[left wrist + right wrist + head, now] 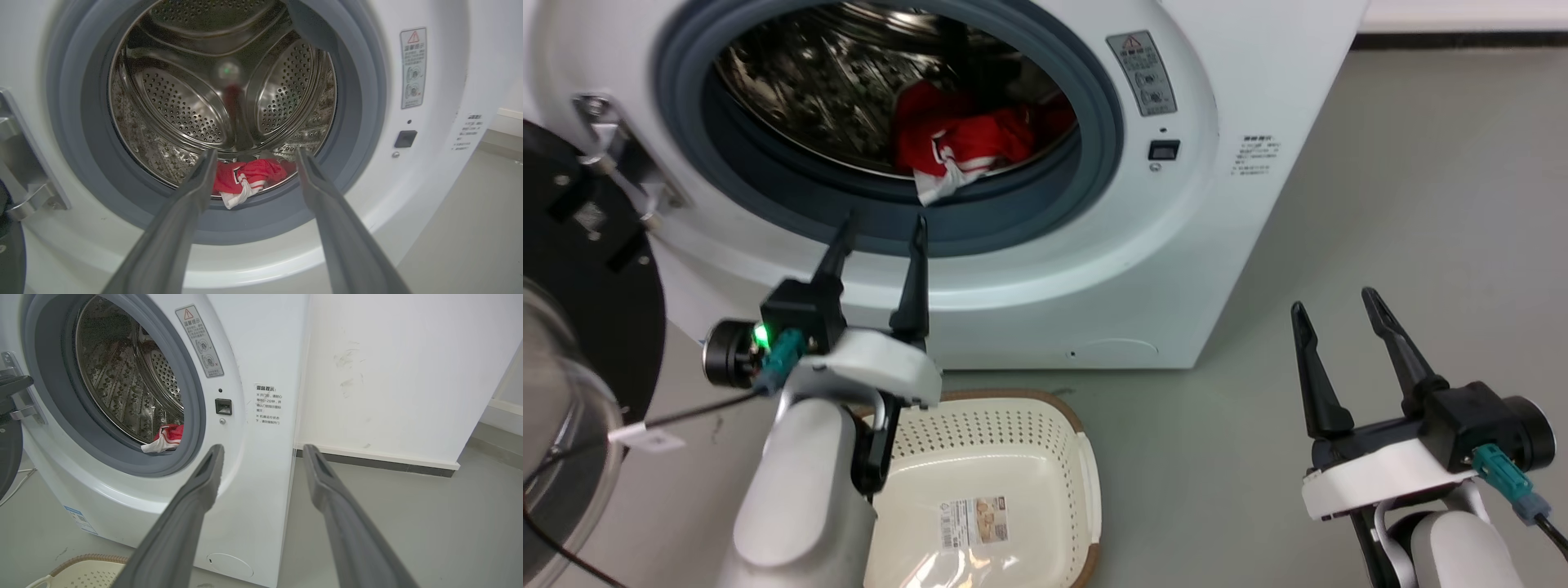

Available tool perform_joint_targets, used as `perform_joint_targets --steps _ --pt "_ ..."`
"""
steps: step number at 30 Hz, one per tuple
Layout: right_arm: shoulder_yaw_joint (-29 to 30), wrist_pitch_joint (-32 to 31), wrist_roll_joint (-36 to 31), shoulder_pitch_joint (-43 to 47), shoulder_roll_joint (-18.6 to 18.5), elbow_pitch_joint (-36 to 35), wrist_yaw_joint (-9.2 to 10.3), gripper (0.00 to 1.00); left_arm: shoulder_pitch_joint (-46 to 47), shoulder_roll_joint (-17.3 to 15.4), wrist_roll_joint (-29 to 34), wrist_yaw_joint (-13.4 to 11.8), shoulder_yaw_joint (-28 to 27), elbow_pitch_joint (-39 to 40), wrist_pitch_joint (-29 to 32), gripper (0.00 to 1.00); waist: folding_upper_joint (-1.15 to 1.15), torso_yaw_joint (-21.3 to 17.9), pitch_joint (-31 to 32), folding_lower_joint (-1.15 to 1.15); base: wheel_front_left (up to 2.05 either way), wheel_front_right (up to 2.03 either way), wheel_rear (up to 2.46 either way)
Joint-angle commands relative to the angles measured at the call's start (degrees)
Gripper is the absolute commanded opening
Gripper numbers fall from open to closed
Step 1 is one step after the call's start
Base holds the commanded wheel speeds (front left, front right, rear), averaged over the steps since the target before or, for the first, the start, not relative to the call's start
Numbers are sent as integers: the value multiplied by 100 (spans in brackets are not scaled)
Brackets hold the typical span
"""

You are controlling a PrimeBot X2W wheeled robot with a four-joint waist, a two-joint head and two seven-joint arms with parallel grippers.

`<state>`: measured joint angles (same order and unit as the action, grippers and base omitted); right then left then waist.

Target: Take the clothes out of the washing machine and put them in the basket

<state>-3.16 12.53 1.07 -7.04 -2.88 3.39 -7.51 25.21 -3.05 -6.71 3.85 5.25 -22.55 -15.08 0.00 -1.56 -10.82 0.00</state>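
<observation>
Head view: left claw gapes empty at the washer mouth, clothes inside; right claw spread, empty too.

1. Head view: taken from above, tilted forward and down at the washing machine front and the basket on the floor.
2. Left wrist view: aimed straight into the drum, close up.
3. Right wrist view: set further right, with the machine seen obliquely.
4. Shared by all three: the drum mouth and the clothes.
</observation>
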Motion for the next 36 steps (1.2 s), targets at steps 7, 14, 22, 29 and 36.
perform_joint_targets --steps 7,14,22,29,36 --pt "-120 69 124 -347 3 -49 3 100 1133 -203 -68 117 -182 -877 -14 100 0 -479 -768 0 0 0 0" --pt "-243 171 287 -552 4 9 4 100 2309 -494 -152 194 -214 -1995 145 100 0 -812 -1282 0 0 0 0" --pt "-500 255 580 -787 5 155 4 100 3497 -935 -243 246 -273 -3030 811 100 0 -1212 -1805 0 0 0 0" --pt "-751 267 824 -1016 5 217 4 100 4293 -1402 -320 217 -316 -3878 1914 100 0 -1526 -2103 0 0 0 0" --pt "-874 270 972 -1071 5 197 4 100 4845 -1678 -272 222 -186 -4473 3126 100 0 -1688 -2215 0 0 0 0"
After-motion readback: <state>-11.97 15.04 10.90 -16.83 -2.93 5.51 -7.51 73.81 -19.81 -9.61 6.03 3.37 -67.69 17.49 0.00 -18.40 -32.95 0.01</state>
